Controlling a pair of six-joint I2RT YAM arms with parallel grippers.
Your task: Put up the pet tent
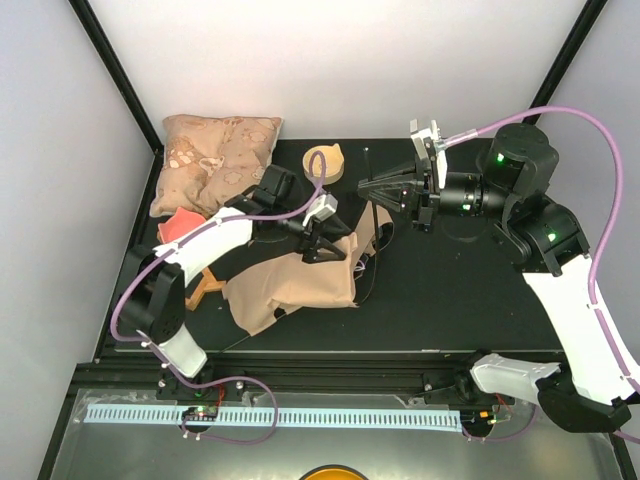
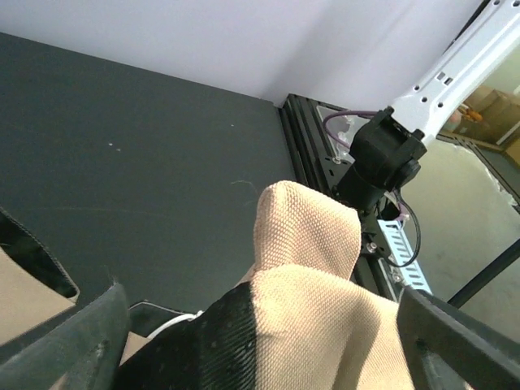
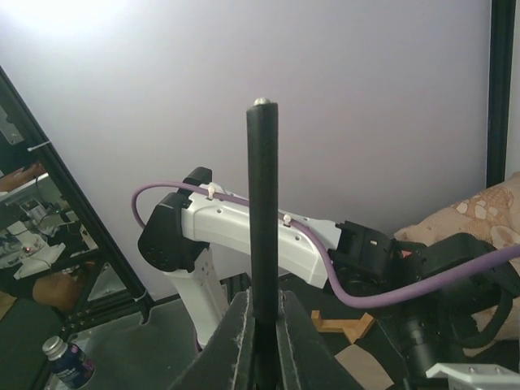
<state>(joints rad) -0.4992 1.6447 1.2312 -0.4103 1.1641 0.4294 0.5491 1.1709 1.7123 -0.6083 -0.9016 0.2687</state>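
Nearest us, on the left half of the black table [image 1: 450,290], the pet tent [image 1: 295,285] lies flat and crumpled, tan canvas spread out with some dark lining showing, nothing standing up yet. Over its far edge hangs the left gripper [image 1: 318,243], jaws spread wide; from the left wrist camera a hump of canvas rises between them and neither jaw pinches it. Just left of the cloth sits a small wooden piece [image 1: 205,285], and a bit further back a red thing [image 1: 180,222], partly tucked under the left arm. Now past the cloth, near the middle of the table, the right gripper [image 1: 368,186] points left, clamped tight on a thin black pole [image 3: 262,203]. That pole stands straight up out of the closed jaws, with a small shiny tip at the top. At the back, the beige patterned pillow [image 1: 215,155] lies in the far left corner, and a round wooden disc [image 1: 323,160] sits just to its right
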